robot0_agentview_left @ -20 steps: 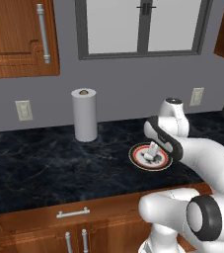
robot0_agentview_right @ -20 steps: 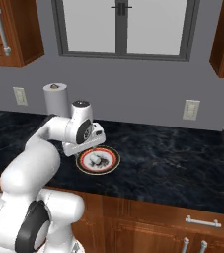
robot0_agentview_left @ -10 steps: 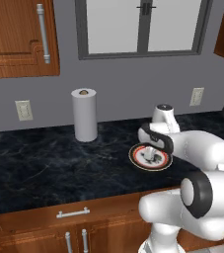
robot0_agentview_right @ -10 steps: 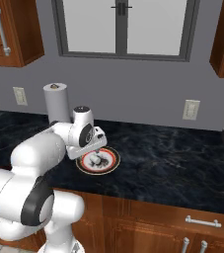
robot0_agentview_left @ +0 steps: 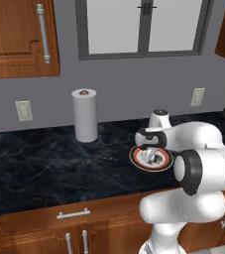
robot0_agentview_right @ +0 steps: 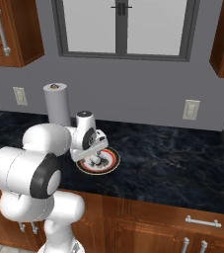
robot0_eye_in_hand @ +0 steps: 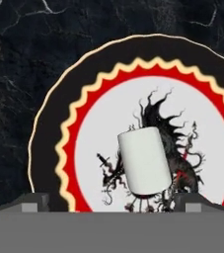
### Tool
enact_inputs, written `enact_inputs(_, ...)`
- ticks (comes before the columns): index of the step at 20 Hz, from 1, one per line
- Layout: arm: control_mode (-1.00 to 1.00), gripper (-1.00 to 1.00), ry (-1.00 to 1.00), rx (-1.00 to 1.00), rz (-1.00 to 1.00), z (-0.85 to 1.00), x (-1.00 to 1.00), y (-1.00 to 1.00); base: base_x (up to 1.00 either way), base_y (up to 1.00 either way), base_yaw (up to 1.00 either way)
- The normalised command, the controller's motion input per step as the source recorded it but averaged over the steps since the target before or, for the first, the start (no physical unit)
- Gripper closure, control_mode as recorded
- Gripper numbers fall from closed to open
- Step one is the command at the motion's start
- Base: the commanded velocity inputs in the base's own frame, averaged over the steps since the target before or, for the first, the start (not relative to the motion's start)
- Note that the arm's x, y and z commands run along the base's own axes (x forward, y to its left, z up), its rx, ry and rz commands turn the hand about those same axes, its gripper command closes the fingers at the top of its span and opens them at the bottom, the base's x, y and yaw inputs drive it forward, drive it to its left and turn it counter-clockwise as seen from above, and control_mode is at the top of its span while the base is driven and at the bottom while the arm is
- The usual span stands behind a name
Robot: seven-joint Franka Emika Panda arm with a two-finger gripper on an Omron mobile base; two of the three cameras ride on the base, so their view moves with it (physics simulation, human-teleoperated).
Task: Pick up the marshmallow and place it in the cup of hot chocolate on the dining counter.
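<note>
1. My gripper [robot0_eye_in_hand: 112, 203] hangs low over the round plate with the black and red zigzag rim [robot0_eye_in_hand: 49, 123], which sits flat on the black marbled stone counter [robot0_agentview_left: 39, 168].
2. The small white stubby cylinder marshmallow [robot0_eye_in_hand: 144, 164] lies on the plate's white centre, over a dark dragon-like drawing, tilted slightly in the hand view.
3. My two dark fingertips [robot0_eye_in_hand: 32, 201] rise at either side of the marshmallow, well apart, one to each side of it with a gap on both sides; they touch nothing.
4. From the left base view my hand [robot0_agentview_left: 152, 149] is right above the plate [robot0_agentview_left: 137, 159], near the front-right part of the counter; the marshmallow itself is too small and too hidden there to pick out.
5. From the right base view the same hand [robot0_agentview_right: 94, 153] covers the left half of the plate [robot0_agentview_right: 112, 159].
6. A tall white paper-towel roll [robot0_agentview_left: 84, 115] stands upright on the counter, to the left of the plate and farther back, near the grey wall.
7. White wall outlets [robot0_agentview_left: 23, 110] sit on that wall, and a window [robot0_agentview_left: 139, 25] is above.
</note>
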Motion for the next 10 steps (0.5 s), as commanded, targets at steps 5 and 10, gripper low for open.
enact_inputs(5,-1.00,-1.00,0.07,0.00,0.07,-0.15,0.23,-0.05,0.00,0.00,0.00)
enact_inputs(10,-1.00,-1.00,0.04,0.00,0.08,-0.10,0.19,-0.05,0.00,0.00,0.00)
